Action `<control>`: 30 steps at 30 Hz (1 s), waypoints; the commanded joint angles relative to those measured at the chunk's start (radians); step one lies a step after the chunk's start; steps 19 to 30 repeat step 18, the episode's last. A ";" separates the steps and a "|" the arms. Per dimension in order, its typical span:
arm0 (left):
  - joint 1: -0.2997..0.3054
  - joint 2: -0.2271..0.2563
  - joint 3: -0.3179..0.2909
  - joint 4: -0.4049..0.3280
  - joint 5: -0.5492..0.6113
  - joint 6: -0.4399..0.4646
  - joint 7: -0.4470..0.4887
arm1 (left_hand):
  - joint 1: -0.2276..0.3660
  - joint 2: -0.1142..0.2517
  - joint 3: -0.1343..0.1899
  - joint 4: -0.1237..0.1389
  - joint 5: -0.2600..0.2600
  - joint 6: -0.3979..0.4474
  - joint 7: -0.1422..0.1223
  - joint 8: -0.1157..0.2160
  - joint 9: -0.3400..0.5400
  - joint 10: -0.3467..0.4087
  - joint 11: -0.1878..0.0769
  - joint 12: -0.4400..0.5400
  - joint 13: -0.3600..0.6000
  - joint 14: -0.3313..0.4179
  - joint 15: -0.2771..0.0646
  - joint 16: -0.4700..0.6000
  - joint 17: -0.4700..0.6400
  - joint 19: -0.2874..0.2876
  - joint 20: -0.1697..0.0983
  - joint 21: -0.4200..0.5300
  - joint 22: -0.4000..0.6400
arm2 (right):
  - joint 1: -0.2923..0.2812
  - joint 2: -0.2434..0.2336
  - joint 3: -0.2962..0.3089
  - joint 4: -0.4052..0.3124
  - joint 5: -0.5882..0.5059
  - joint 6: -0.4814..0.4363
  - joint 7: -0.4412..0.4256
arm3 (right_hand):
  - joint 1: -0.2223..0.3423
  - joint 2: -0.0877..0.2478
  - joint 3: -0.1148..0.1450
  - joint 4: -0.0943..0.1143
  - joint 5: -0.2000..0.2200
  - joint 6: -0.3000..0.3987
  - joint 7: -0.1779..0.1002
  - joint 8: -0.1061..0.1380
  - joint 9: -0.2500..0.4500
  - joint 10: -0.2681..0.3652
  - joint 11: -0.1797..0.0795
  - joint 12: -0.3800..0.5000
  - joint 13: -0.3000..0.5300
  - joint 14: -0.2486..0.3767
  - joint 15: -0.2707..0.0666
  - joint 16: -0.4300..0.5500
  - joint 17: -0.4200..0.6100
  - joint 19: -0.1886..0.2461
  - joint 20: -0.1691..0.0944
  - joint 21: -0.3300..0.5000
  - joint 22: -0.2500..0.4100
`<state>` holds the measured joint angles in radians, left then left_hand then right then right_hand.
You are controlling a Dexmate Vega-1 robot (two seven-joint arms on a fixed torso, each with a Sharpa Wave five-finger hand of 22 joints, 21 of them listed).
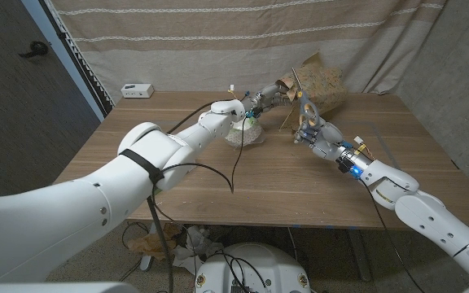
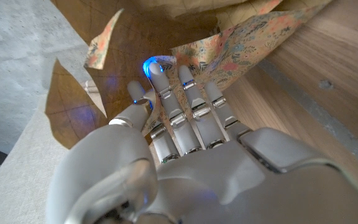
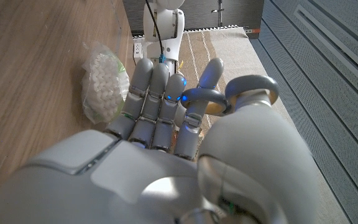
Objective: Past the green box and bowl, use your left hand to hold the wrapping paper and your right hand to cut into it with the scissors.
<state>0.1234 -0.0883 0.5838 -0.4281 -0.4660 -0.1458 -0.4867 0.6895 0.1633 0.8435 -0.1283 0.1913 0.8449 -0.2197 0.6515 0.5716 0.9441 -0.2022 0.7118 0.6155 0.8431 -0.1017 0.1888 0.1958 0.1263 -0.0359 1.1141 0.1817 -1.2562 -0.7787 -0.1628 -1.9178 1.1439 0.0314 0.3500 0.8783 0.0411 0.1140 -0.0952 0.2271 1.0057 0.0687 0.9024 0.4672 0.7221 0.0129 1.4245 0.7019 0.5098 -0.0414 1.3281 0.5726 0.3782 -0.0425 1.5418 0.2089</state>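
The wrapping paper (image 1: 320, 81), brown with a floral side, stands crumpled at the table's far edge. My left hand (image 1: 265, 98) reaches to its near-left edge. In the left wrist view the fingers (image 2: 188, 102) lie on the floral sheet (image 2: 241, 50) and the thumb presses from the other side, pinching the paper. Just right of it, my right hand (image 1: 309, 130) grips the scissors (image 1: 303, 104), whose blades point up past the paper's upper-left edge. A grey handle loop (image 3: 253, 87) shows over the right hand's (image 3: 160, 118) fingers. Whether the blades touch the paper I cannot tell.
A clear bag of white pellets (image 1: 243, 135) lies under my left forearm, also seen as the bag (image 3: 104, 81) in the right wrist view. The bag's top is green and white. A white box (image 1: 137, 89) stands at the back left. A curtain hangs behind the table.
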 commanded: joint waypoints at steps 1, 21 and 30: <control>-0.014 0.003 0.034 0.000 -0.009 0.045 0.091 | -0.012 0.001 0.010 0.001 0.006 0.011 0.003 0.005 0.001 0.003 -0.008 0.000 0.004 -0.004 -0.134 0.001 0.000 -0.004 -0.128 0.002 0.003 | 0.023 0.000 -0.008 0.016 0.010 -0.012 0.013 | 0.136 0.127 0.034 -0.024 -0.005 0.051 0.052 0.006 0.004 0.021 -0.029 0.005 -0.001 -0.010 -0.126 0.007 -0.001 -0.002 -0.105 0.009 0.000; -0.012 0.001 0.032 0.000 -0.020 0.048 0.091 | -0.012 0.001 0.013 0.000 0.005 0.012 0.004 0.002 -0.003 0.006 -0.008 0.001 0.000 -0.013 -0.135 0.001 0.000 -0.010 -0.128 0.000 0.003 | 0.056 -0.006 -0.019 0.032 0.006 -0.030 0.019 | 0.134 0.126 0.040 -0.025 -0.007 0.050 0.053 0.010 -0.001 0.019 -0.029 0.007 -0.005 -0.014 -0.129 0.014 -0.007 -0.006 -0.105 0.012 -0.005; -0.012 0.001 0.032 0.000 -0.020 0.048 0.091 | -0.012 0.001 0.013 0.000 0.005 0.012 0.004 0.002 -0.003 0.006 -0.008 0.001 0.000 -0.013 -0.135 0.001 0.000 -0.010 -0.128 0.000 0.003 | 0.056 -0.006 -0.019 0.032 0.006 -0.030 0.019 | 0.134 0.126 0.040 -0.025 -0.007 0.050 0.053 0.010 -0.001 0.019 -0.029 0.007 -0.005 -0.014 -0.129 0.014 -0.007 -0.006 -0.105 0.012 -0.005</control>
